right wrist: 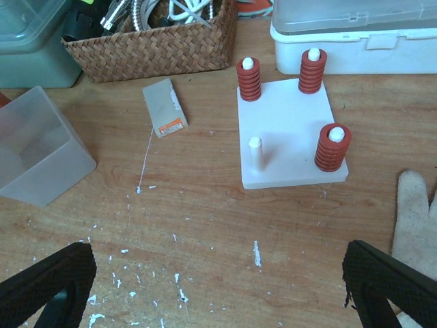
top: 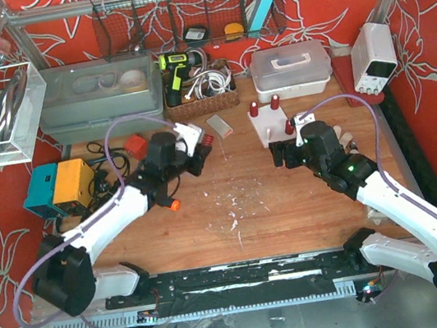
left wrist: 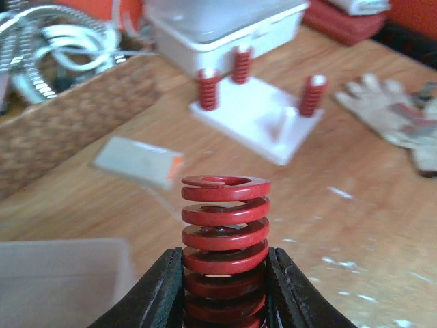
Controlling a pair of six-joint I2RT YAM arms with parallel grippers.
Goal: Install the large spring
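Note:
My left gripper [left wrist: 225, 265] is shut on the large red spring [left wrist: 225, 225], which stands upright between the fingers; in the top view it [top: 200, 152] sits left of the plate with the spring [top: 207, 141] at its tip. The white base plate [right wrist: 290, 130] has red springs on three pegs and one bare peg [right wrist: 255, 152] at its front left. The plate also shows in the top view [top: 269, 127] and the left wrist view [left wrist: 263, 116]. My right gripper [right wrist: 218, 294] is open wide and empty, just in front of the plate, also seen from above [top: 285, 153].
A wicker basket [right wrist: 157, 48] and a white lidded box [right wrist: 355, 34] stand behind the plate. A clear plastic tub [right wrist: 34, 154] and a small grey packet [right wrist: 164, 108] lie to the left. A work glove [right wrist: 416, 219] lies to the right. Teal and yellow boxes [top: 60, 185] sit far left.

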